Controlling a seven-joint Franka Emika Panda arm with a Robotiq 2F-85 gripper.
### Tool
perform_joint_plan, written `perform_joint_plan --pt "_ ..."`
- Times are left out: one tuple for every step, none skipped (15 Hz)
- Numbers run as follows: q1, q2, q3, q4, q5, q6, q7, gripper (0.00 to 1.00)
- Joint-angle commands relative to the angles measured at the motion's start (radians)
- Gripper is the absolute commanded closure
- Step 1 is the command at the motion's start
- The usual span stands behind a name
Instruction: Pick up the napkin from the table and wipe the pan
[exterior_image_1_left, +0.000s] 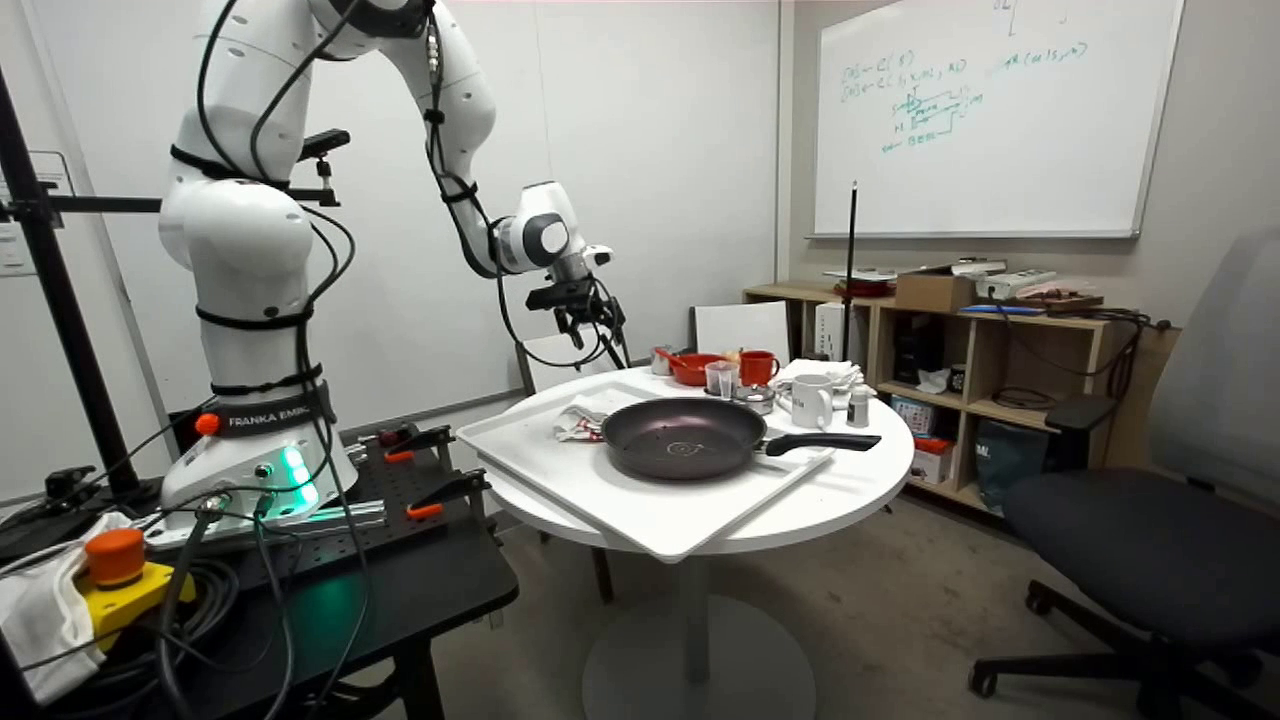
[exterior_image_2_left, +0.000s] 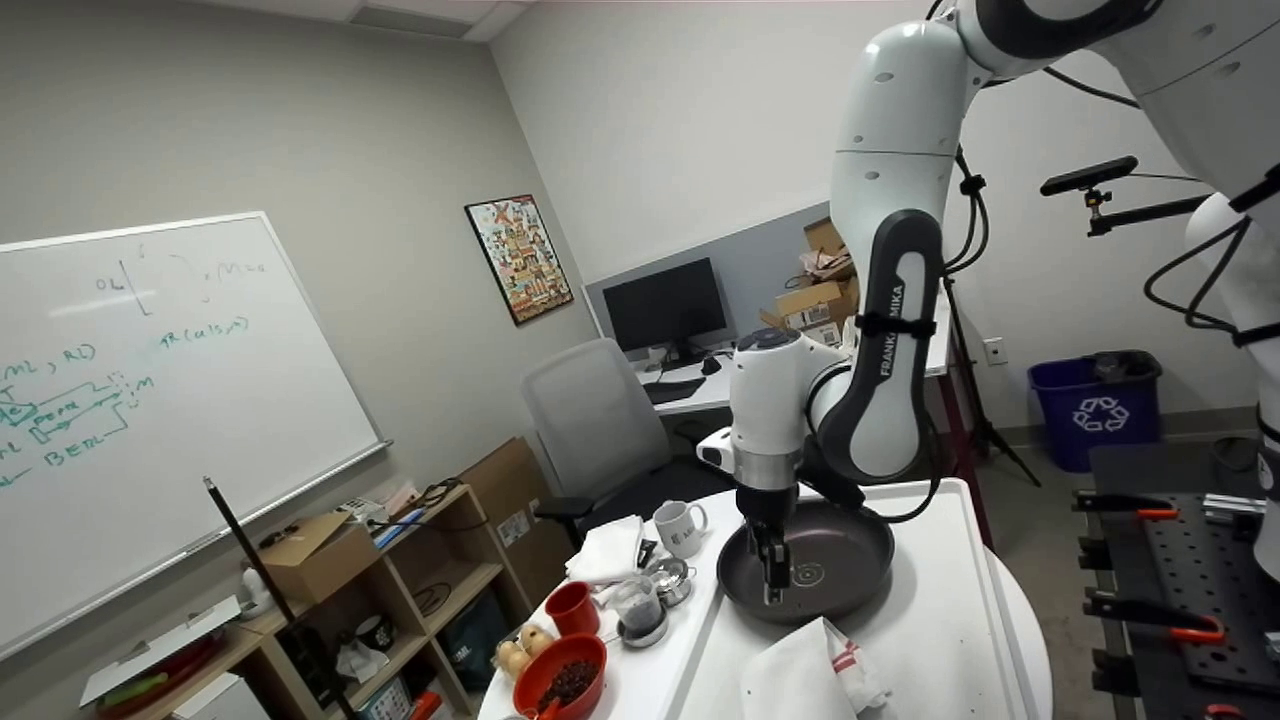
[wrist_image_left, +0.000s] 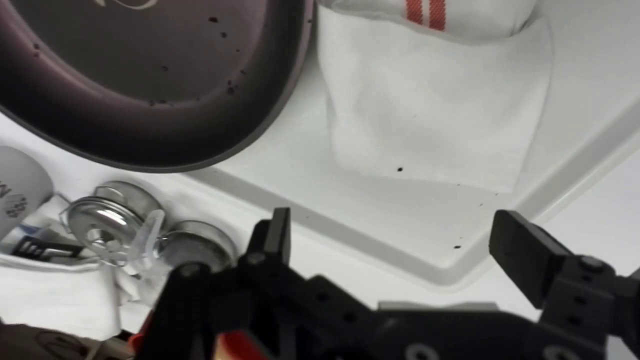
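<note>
The gripper (wrist_image_left: 392, 232) hangs in the air, jaws spread wide, and in the wrist view a corner of the white tray (wrist_image_left: 430, 215) shows right between them. Just beyond, there's the napkin (wrist_image_left: 435, 110), folded over, two red stripes on it, lying on that tray with a few dark specks (wrist_image_left: 457, 246) nearer the jaws. Further out and to the wrist view's left sits the pan (wrist_image_left: 175, 130), more specks inside, just beside the napkin; whether they touch, I can't tell. Closer in on that left side, off the tray: small metal pots (wrist_image_left: 102, 212) and a mug (wrist_image_left: 22, 185). And left of the gripper in an exterior view, a red cup (exterior_image_2_left: 573, 608) stands by a red bowl (exterior_image_2_left: 592, 690) of dark bits (exterior_image_2_left: 570, 683) on the round table (exterior_image_2_left: 640, 685).
</note>
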Motion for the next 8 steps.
perform_joint_plan --pt "0.068 -0.072 -0.121 -0.016 -0.026 -0.005 0.124 0.0" --pt "0.082 -0.083 -0.153 -0.012 -0.032 -0.01 0.151 0.0" --pt "0.097 -0.092 -0.184 -0.008 -0.034 -0.017 0.179 0.0" --pt "0.098 -0.102 -0.198 -0.003 -0.024 -0.038 0.191 0.0" --pt "0.107 -0.106 -0.223 0.003 -0.025 -0.049 0.214 0.0" --pt "0.118 -0.11 -0.248 0.01 -0.032 -0.062 0.241 0.0" --pt "0.125 -0.112 -0.27 0.018 -0.038 -0.085 0.263 0.0" --pt "0.134 -0.113 -0.291 0.026 -0.041 -0.108 0.286 0.0"
